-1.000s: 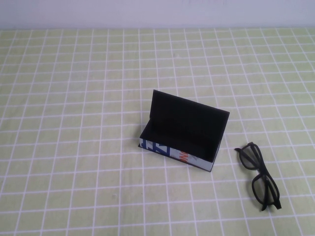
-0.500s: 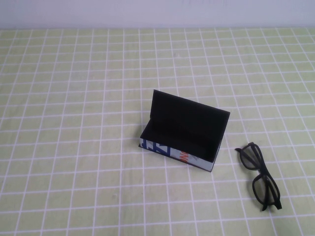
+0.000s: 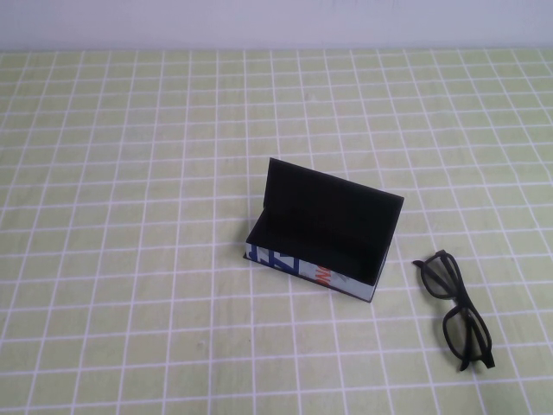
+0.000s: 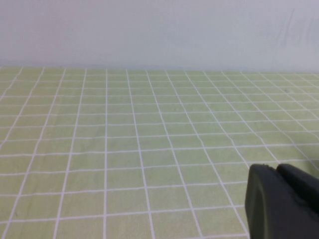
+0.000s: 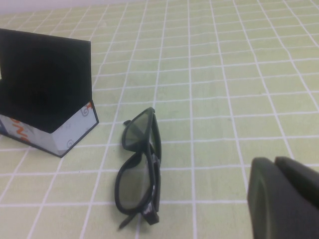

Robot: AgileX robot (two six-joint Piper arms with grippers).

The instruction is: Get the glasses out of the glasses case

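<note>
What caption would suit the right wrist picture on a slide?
Folded glasses lie on the checked cloth beside the open glasses case, right gripper nearby; left gripper parked elsewhere.

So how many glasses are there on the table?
1. The glasses lie folded on the table, right of the open case and apart from it. The case looks empty. The left gripper and right gripper show only in their wrist views.

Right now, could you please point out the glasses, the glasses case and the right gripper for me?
glasses [image 3: 455, 309]: high view, on the frame's bridge.
glasses case [image 3: 333, 212]: high view, on the raised lid.
right gripper [image 5: 284, 199]: right wrist view, on its dark body.
</note>
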